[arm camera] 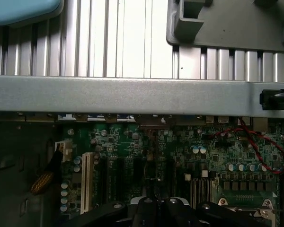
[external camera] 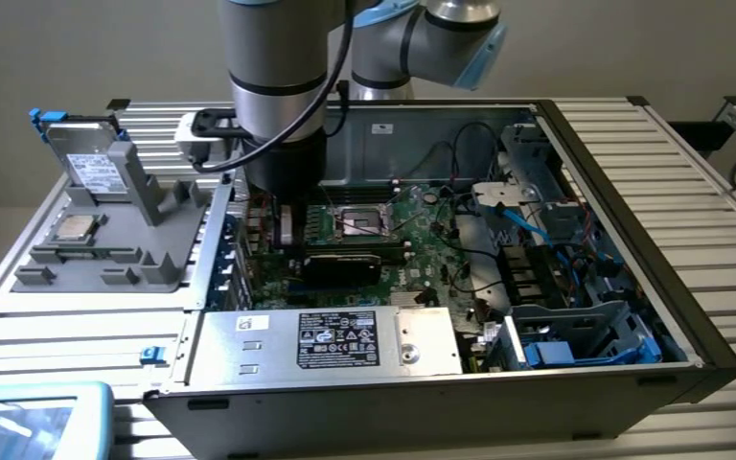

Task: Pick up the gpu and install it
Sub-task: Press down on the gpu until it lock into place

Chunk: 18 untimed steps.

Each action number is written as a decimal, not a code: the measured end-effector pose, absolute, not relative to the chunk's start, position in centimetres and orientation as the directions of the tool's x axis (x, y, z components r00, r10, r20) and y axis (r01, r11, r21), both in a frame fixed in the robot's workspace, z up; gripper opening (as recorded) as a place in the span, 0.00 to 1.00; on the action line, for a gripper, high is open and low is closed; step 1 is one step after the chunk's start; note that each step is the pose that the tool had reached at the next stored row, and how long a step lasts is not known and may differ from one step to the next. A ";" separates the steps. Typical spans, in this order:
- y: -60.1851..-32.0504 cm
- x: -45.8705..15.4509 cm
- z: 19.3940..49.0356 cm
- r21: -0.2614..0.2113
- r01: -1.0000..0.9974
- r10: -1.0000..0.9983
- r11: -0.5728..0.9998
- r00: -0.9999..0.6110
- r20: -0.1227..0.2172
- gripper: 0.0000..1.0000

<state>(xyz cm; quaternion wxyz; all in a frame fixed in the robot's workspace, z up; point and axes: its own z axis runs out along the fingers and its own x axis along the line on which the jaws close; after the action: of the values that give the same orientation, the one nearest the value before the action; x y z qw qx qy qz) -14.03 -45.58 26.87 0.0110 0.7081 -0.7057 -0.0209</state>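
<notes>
The gpu [external camera: 349,264] shows as a black cooler block with a green edge. It stands lengthwise on the large green motherboard [external camera: 439,225], just in front of the CPU socket [external camera: 365,220]. My gripper [external camera: 294,235] is lowered into the open computer case [external camera: 598,125], right at the gpu's end nearer the exterior view's left. Whether it touches the card is hidden by the arm. In the wrist view the gripper [arm camera: 156,207] hangs low over the dark expansion slots [arm camera: 132,175] of the motherboard [arm camera: 189,151], and the gpu itself is out of sight.
A silver labelled power supply box [external camera: 342,340] fills the case's front. Cables and a blue drive cage [external camera: 586,335] crowd the exterior view's right. Left of the case wall [arm camera: 132,94] stand a grey fixture [external camera: 112,240] with a drive box [external camera: 93,163], and a teal object [external camera: 30,422].
</notes>
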 end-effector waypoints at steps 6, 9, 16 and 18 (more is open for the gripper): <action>-45.6 -14.2 26.9 0.045 -0.999 -1.000 -0.004 0.003 -0.014 0.12; -45.6 -14.3 26.9 0.045 -0.999 -1.000 -0.004 0.003 -0.014 0.12; -45.5 -14.1 26.8 0.045 -0.999 -1.000 -0.003 0.003 -0.014 0.12; -45.6 -13.9 26.8 0.045 -0.999 -1.000 -0.004 0.003 -0.014 0.12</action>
<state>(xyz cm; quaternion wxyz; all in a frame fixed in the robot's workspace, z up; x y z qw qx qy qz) -13.94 -45.56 26.83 0.0112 0.7081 -0.7057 -0.0210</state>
